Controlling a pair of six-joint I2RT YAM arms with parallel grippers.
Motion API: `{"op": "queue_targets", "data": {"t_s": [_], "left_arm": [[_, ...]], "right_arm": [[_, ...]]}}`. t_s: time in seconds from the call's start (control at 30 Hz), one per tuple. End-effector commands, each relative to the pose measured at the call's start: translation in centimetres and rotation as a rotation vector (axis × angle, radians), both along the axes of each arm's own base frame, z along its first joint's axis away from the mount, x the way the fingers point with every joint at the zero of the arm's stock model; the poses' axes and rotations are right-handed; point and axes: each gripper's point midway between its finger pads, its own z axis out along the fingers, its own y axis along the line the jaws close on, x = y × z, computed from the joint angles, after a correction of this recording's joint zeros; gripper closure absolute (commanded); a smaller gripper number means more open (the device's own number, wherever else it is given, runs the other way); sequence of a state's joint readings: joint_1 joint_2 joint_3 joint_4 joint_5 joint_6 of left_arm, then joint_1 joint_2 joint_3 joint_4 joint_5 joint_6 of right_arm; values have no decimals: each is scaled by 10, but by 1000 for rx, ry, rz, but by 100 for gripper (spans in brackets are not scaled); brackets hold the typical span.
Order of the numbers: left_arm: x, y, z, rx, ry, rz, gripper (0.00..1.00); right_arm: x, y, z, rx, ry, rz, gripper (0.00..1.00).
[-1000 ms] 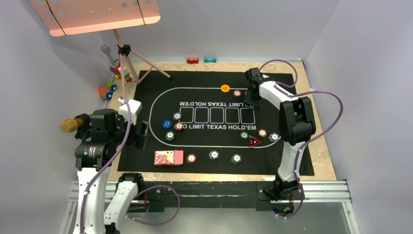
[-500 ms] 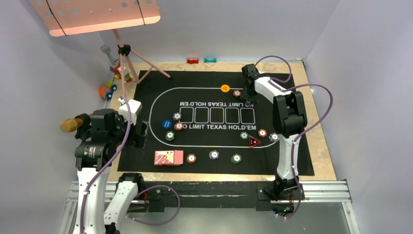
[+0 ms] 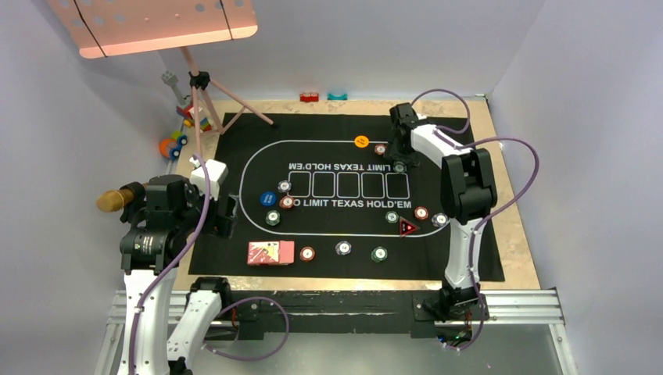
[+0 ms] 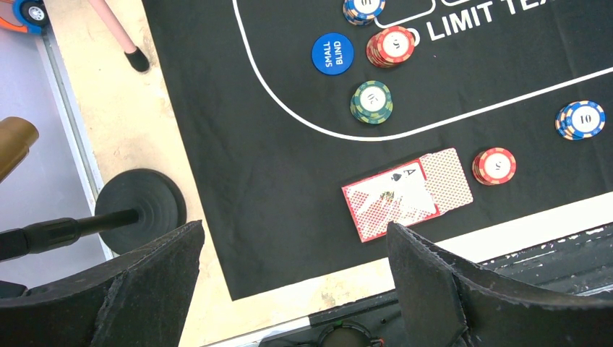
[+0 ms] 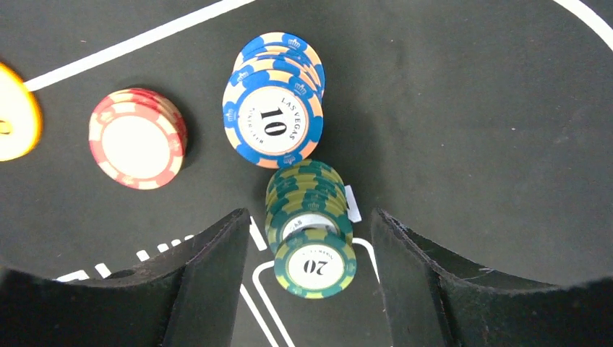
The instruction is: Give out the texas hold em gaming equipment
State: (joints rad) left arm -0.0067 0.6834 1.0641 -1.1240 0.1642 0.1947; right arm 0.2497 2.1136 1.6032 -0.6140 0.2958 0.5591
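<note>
right gripper (image 5: pixel 311 253): jaws spread, straddling green chip stack (image 5: pixel 309 228), far right of mat
left gripper (image 4: pixel 289 282): open, holding nothing, near left
risk: your green stack leans; retract crooked and it topples into blue chip stack (image 5: pixel 275 108)

The right claw (image 3: pixel 402 153) is near the mat's far edge, and its jaws now stand apart. A leaning stack of green chips (image 5: pixel 309 228) sits between them, just beside the blue chips (image 5: pixel 275 119).
</note>
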Motion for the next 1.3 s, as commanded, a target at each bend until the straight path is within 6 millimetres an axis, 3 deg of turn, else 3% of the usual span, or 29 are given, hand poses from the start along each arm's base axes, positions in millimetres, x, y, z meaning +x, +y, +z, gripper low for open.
{"op": "queue_targets", "data": {"t_s": [0.0,0.2,0.37,0.47,0.53,0.67,0.8,0.97,1.27], "left_arm": [[2,0,7,-1,-30,-2,0],[2,0,7,1,-35,1,0],[2,1,7,2,-31,1,0],[1,1,7,2,-33,1,0],[1,1,7,2,-34,2,0],[2,0,7,2,-32,-1,0],[2,0,6,0,-27,-3,0],[2,0,7,1,-31,-1,0],[2,1,7,3,-31,4,0]], "right_arm": [[6,6,56,33,-131,10,35],[-31,34,109,38,-243,76,34],[-87,76,119,63,-255,207,34],[-133,103,103,58,-197,319,34],[-164,110,88,43,-146,363,34],[-222,108,64,43,-71,414,28],[-261,100,46,71,-13,432,26],[-288,97,23,85,62,460,25],[-304,108,-2,94,139,490,27]]}}
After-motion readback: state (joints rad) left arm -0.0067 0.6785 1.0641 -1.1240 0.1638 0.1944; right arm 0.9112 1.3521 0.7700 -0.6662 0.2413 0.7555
